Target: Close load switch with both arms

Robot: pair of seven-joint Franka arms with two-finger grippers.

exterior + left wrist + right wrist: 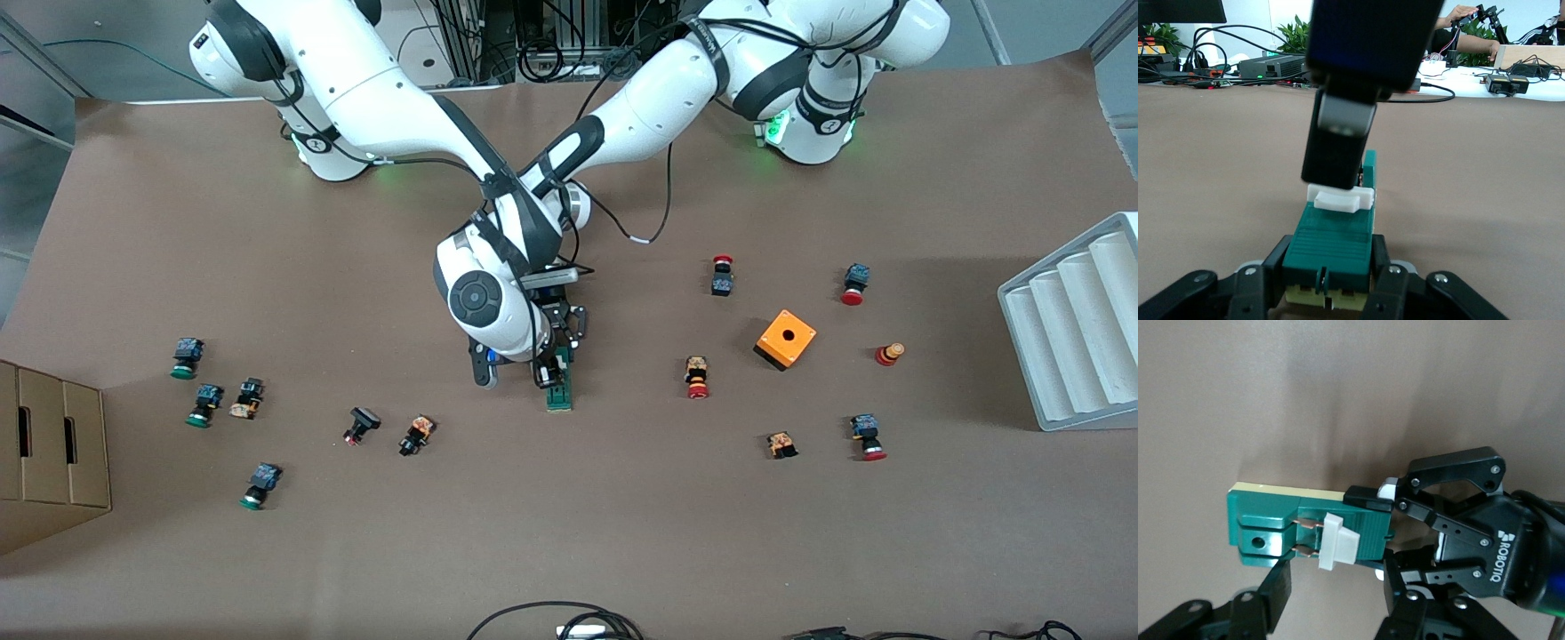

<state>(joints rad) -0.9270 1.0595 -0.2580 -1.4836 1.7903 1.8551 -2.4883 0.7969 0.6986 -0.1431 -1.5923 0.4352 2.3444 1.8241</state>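
Observation:
The green load switch (560,397) lies on the brown table in the middle. My left gripper (562,357) is shut on its end away from the front camera; the left wrist view shows the switch (1333,233) clamped between its own jaws (1328,283). My right gripper (544,375) hangs just over the switch, open. In the right wrist view its fingers (1271,587) stand wide apart, either side of the white handle (1338,541). One right finger (1338,150) sits right above the white handle (1340,198) in the left wrist view. The left gripper (1378,527) also shows in the right wrist view.
An orange cube box (785,339) and several red-capped buttons (697,377) lie toward the left arm's end. Several green-capped buttons (204,404) lie toward the right arm's end, by a cardboard box (49,453). A grey ribbed tray (1076,329) stands at the left arm's edge.

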